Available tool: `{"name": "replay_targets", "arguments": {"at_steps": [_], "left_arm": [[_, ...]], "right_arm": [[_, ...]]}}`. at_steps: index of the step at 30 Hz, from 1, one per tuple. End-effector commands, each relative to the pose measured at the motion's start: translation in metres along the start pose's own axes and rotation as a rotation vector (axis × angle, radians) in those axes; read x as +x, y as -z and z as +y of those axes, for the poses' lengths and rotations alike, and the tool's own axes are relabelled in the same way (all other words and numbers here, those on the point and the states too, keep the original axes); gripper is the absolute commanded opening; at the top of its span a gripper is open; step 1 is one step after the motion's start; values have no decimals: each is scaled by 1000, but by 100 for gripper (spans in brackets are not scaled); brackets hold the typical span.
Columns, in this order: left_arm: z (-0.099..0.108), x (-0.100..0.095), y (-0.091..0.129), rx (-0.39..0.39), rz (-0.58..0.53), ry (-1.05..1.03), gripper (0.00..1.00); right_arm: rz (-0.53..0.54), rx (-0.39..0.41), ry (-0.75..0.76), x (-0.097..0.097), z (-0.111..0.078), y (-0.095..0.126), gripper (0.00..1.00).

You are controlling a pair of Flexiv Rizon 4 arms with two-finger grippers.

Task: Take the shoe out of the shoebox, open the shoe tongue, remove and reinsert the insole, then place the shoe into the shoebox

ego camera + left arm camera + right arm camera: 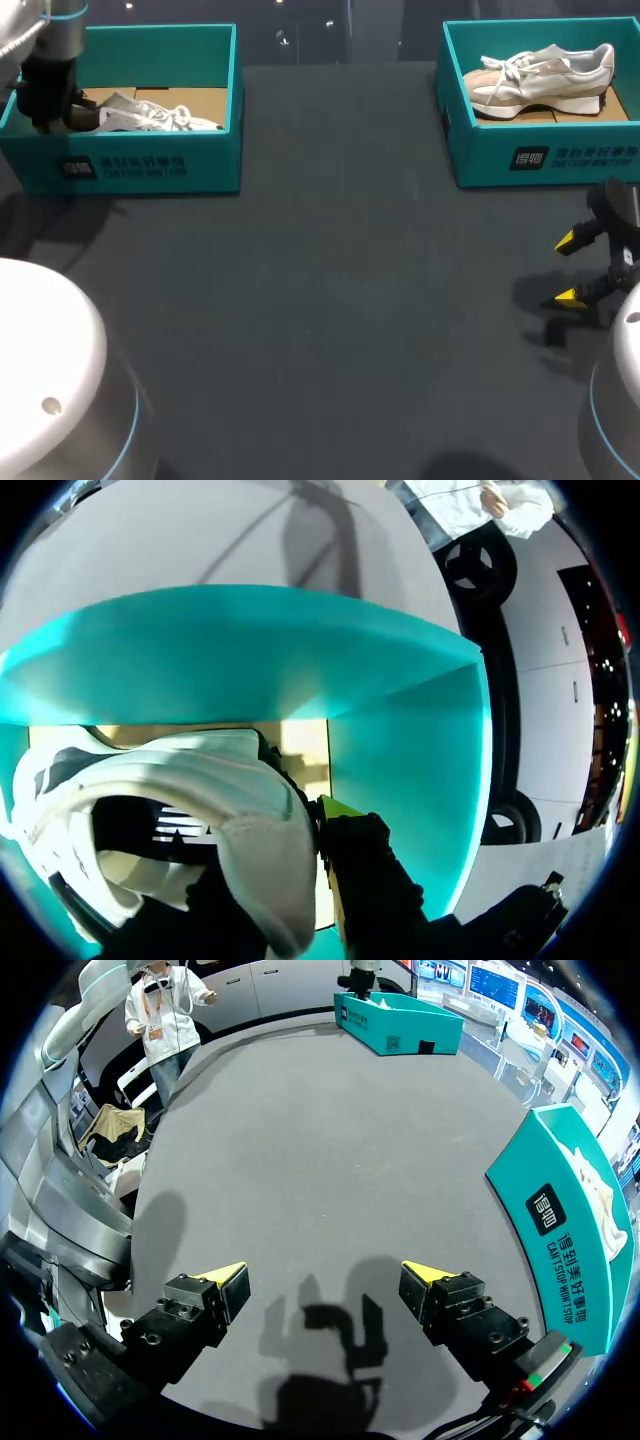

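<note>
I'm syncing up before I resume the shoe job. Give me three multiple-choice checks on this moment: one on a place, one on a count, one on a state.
1. Where is the left gripper?
A. Raised high, away from everything
B. Down in the left shoebox, at the white shoe
C. Beside the other gripper

2. How many teal shoeboxes stand on the table?
A. One
B. Two
C. Three

3. How is the right gripper?
A. Open, holding nothing
B. Shut on a shoe
C. Shut on an insole

Answers:
1 B: its wrist view shows the teal walls and the shoe's heel close up.
2 B: the left shoebox and the right shoebox both stand there, each with a shoe inside.
3 A: its yellow tips stand wide apart over bare table.
</note>
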State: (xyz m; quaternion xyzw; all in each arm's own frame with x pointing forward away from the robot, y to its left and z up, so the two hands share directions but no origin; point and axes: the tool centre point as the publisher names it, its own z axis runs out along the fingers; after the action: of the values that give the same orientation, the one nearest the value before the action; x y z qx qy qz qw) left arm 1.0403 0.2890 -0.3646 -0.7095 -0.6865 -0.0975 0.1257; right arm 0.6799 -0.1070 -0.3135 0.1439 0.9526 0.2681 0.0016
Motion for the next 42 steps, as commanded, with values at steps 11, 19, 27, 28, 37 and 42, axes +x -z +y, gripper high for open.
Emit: {"name": "replay_targets", "arguments": {"at_steps": [11, 19, 27, 28, 37, 42], "left_arm": [[6, 3, -13, -5, -19, 17, 33], [4, 5, 2, -24, -60, 23, 64], [1, 6, 43, -69, -116, 47, 90], [0, 6, 49, -76, -127, 52, 93], [-15, 22, 106, -92, -169, 73, 100], [-29, 36, 139, -77, -168, 79, 100]], "right_arm": [[-4, 2, 0, 2, 0, 1, 100], [-4, 2, 0, 2, 0, 1, 100], [-4, 2, 0, 2, 0, 1, 100], [-4, 2, 0, 2, 0, 1, 100], [-4, 2, 0, 2, 0, 1, 100], [-4, 2, 0, 2, 0, 1, 100]]}}
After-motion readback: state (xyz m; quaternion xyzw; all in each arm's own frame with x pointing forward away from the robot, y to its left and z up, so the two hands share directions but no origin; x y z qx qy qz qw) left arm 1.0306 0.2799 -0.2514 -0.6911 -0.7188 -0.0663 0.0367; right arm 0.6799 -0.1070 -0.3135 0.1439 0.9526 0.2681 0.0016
